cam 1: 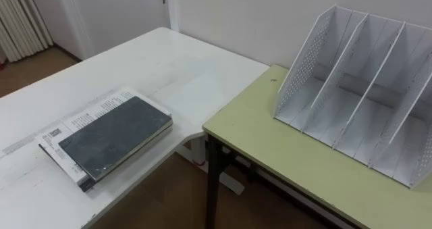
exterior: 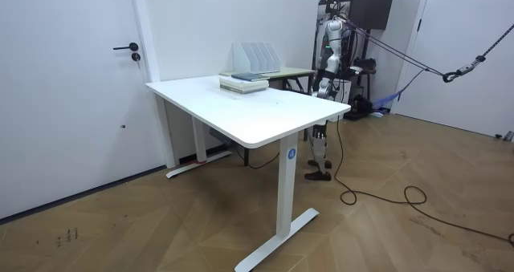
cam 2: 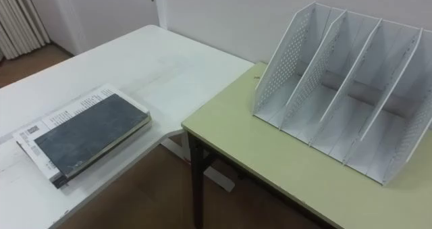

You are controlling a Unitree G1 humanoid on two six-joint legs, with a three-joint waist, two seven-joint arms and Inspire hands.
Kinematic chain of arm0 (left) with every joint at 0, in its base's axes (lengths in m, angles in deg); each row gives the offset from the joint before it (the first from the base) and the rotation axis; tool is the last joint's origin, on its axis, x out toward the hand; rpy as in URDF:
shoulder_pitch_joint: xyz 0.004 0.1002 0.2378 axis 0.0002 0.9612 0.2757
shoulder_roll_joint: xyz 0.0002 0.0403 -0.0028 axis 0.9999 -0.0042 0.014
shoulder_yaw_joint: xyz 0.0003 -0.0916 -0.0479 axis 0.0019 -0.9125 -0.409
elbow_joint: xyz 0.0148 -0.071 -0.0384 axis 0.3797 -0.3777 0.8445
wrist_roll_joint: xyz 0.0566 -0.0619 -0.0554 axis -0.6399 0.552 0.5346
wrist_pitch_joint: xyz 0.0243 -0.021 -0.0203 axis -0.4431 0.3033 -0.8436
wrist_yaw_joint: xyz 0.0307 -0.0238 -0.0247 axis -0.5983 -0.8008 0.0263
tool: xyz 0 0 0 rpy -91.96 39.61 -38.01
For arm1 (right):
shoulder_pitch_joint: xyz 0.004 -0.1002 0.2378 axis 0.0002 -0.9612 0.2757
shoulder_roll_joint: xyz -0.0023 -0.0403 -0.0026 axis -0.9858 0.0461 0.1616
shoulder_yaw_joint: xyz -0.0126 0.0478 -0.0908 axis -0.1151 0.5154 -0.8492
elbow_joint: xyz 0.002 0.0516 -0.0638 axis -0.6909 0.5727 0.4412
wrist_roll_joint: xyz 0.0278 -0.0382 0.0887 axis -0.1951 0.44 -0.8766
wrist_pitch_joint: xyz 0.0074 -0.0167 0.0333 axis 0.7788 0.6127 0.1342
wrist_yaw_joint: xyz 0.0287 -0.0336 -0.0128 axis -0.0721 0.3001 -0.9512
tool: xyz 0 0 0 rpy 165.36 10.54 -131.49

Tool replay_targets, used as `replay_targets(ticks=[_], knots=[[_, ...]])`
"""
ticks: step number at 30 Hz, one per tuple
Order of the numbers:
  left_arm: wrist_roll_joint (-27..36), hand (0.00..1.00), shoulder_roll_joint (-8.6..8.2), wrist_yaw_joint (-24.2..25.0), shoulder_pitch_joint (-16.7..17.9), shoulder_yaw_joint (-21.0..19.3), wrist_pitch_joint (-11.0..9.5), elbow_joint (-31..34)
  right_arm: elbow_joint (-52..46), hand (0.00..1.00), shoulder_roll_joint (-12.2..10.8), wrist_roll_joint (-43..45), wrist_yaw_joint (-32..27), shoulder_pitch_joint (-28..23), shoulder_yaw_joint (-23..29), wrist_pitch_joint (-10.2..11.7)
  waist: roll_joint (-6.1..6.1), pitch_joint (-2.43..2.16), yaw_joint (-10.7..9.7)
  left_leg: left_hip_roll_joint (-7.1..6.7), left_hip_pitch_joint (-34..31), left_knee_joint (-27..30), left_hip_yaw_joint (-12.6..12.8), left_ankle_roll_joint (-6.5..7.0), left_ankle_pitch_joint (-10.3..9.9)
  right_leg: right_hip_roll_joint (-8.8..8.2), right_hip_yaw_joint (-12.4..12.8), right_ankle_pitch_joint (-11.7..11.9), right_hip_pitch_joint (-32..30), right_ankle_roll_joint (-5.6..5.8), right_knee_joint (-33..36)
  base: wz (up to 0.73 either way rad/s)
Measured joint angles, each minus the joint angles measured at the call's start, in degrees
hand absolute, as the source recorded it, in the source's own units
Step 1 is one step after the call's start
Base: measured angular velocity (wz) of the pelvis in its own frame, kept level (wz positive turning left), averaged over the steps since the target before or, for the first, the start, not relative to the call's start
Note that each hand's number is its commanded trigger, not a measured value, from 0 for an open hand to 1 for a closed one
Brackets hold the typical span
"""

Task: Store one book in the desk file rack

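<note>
1. Hands (exterior: 320, 84) hang low by the robot's body in the room view, too small there to tell how wide they are or whether they touch anything.
2. The robot stands at the corner where the white table (cam 1: 169, 67) meets the green desk (cam 1: 270, 161).
3. The dark grey book (cam 1: 115, 133) lies flat on the white table, to the robot's left, on top of a larger printed volume (cam 1: 64, 129) whose edges stick out beneath it.
4. The book looks stiff and moderately heavy, and its cover has a sheen, so it may slip under a flat palm.
5. Its long edge nearest the table's rim is free and would likely suit a pinch, thumb above and fingers below; the volume underneath may drag along.
6. The file rack (cam 1: 358, 100) stands on the green desk, well apart from the book, its slanted compartments empty and open towards the robot.
</note>
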Motion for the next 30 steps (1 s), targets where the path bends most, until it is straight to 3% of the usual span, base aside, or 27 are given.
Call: replay_targets(ticks=[27,30], knots=[[-0.14,0.00,-0.03,-0.95,-0.15,-0.02,-0.68,0.03,-0.12,0.00,-0.35,0.52,-0.01,0.00,-0.62,0.41,-0.85,0.03,-0.08,-0.03,0.58,-0.01,0.06,0.00,0.00,-0.02,-0.04,-0.02,0.58,0.00,-0.08,0.00],[-2.99,0.00,-0.02,-1.68,-0.61,0.31,-1.21,0.20,-0.05,0.00,-0.44,0.48,0.00,0.02,-0.59,0.58,-0.94,0.10,-0.17,-0.04,0.46,0.03,-0.15,0.00,0.00,-0.01,-0.03,-0.04,0.50,0.00,-0.06,0.00]])
